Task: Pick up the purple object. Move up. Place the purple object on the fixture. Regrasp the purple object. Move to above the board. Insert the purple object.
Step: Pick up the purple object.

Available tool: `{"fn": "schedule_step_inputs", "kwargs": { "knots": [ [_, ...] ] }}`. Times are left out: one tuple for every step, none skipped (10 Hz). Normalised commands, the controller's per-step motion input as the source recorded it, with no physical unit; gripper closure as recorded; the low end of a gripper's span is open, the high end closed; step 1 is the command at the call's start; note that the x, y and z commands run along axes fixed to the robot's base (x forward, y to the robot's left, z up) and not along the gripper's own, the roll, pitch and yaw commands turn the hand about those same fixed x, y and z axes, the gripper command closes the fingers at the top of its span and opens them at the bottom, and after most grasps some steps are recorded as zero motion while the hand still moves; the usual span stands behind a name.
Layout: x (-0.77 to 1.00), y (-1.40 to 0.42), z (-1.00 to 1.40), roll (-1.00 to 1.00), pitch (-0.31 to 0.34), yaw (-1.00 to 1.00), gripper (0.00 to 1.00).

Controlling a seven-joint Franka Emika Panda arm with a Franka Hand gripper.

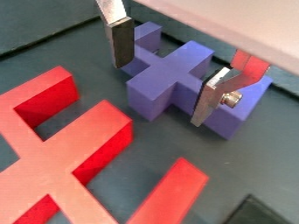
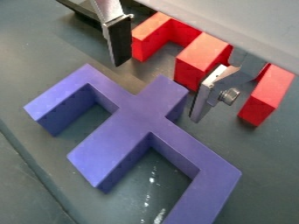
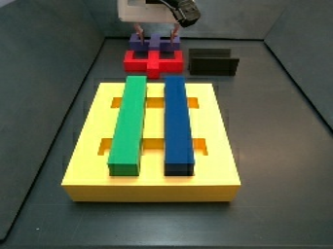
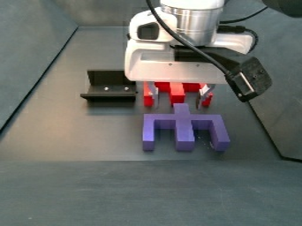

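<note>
- The gripper [image 2: 158, 74] hangs low, its flat silver fingers [image 2: 115, 39] spread wide, straddling the raised centre tab of the matte purple object [image 2: 128, 131] without touching it.
- A glossy red notched block [image 1: 59, 149] lies just beside it.
- Both side views show the black fixture [image 4: 109, 86]; one shows the yellow board [image 3: 154, 180] with green bar [image 3: 128, 124] and blue bar [image 3: 177, 126].

We see a dark floor [image 4: 71, 132] carrying the purple object [image 4: 183, 129]. Just behind it lies the red block [image 4: 175, 92]; the fixture [image 4: 108, 86] sits near, and the board [image 3: 154, 185] rests well apart. The gripper [image 4: 177, 88] hangs above the purple object.
</note>
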Motion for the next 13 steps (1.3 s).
{"fn": "schedule_step_inputs", "kwargs": {
  "knots": [
    [0.00,0.00,-0.13,-0.01,-0.064,0.00,0.00],
    [-0.02,0.03,-0.17,0.00,-0.060,0.00,0.00],
    [-0.18,0.10,-0.19,0.00,-0.067,0.00,0.00],
    [-0.25,0.08,-0.21,0.00,-0.114,0.02,0.00],
    [-0.13,0.00,-0.20,0.04,-0.066,0.05,0.00],
    [0.00,0.00,-0.24,0.04,-0.019,0.06,0.00],
    [0.00,0.00,-0.30,0.08,0.000,0.05,0.00],
    [0.00,0.00,-0.24,0.06,0.000,0.05,0.00],
    [0.00,0.00,-0.21,0.04,0.000,0.06,0.00],
    [0.00,0.09,-0.13,0.00,-0.023,0.07,0.00],
    [0.00,0.07,0.00,0.00,0.000,0.00,0.00],
    [0.00,0.06,0.00,0.00,0.000,0.00,0.00],
    [-0.01,0.00,0.00,0.01,0.000,0.00,0.00]
  ]
}}
